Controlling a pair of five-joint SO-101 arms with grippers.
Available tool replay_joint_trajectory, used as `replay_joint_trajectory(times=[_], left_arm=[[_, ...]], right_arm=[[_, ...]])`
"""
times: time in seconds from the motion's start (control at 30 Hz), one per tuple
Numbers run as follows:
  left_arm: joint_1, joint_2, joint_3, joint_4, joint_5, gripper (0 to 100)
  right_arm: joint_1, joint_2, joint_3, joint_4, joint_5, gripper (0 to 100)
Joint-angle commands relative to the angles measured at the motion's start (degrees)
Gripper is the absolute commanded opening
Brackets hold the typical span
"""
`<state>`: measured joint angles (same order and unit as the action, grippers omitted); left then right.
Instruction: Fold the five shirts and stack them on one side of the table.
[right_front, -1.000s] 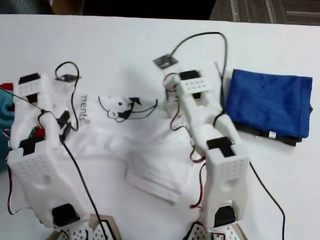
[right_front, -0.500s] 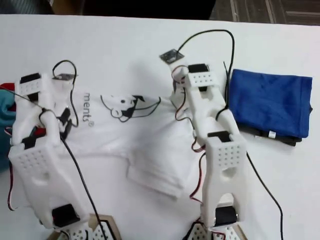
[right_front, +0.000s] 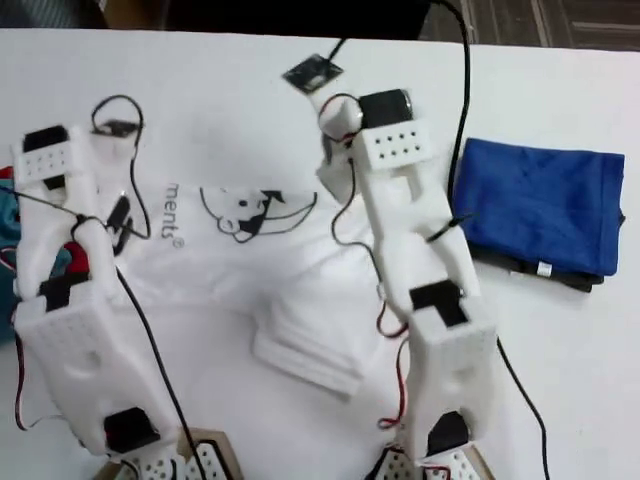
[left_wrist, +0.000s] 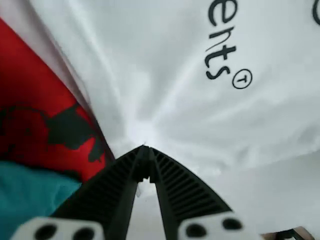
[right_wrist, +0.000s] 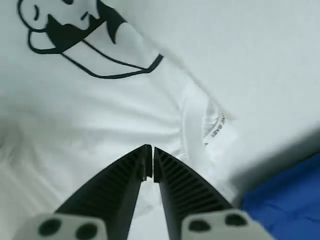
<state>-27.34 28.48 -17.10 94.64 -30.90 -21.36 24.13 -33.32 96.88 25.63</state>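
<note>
White printed shirt is pinched by the closed left gripper at its nine o'clock, closed right gripper at one; folded blue shirt at three.

Far counter: I am seeing open room running across its width. Middle: white shirt is lying spread, blocking low passes. Right side: blue folded shirt is taking up space. Left edge: red garment and teal garment are crowding in.
</note>
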Motion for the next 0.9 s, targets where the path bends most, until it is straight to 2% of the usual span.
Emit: replay_joint_trajectory(times=[0.0,0.13,0.27,0.4,0.57,0.87], left_arm=[[-0.26,-5.89,-1.98,0.88,-0.88,3],[-0.70,-3.08,-1.98,-1.67,-0.88,3],[-0.70,2.64,-2.42,-4.92,-0.44,3],[-0.62,7.30,-2.42,-9.41,1.49,3],[-0.35,10.99,-2.42,-12.40,3.34,3],[-0.44,13.71,-2.42,-13.10,5.71,3]], right_arm=[[-4.53,-10.51,11.34,0.22,0.79,2.0],[-8.66,-19.91,31.03,-6.11,4.22,2.0],[-10.42,-27.82,50.29,-15.60,4.48,2.0],[-14.81,-31.87,63.91,-21.58,6.07,2.0],[-22.73,-31.96,73.05,-27.21,6.77,2.0],[-29.14,-32.04,78.15,-30.11,6.77,2.1]])
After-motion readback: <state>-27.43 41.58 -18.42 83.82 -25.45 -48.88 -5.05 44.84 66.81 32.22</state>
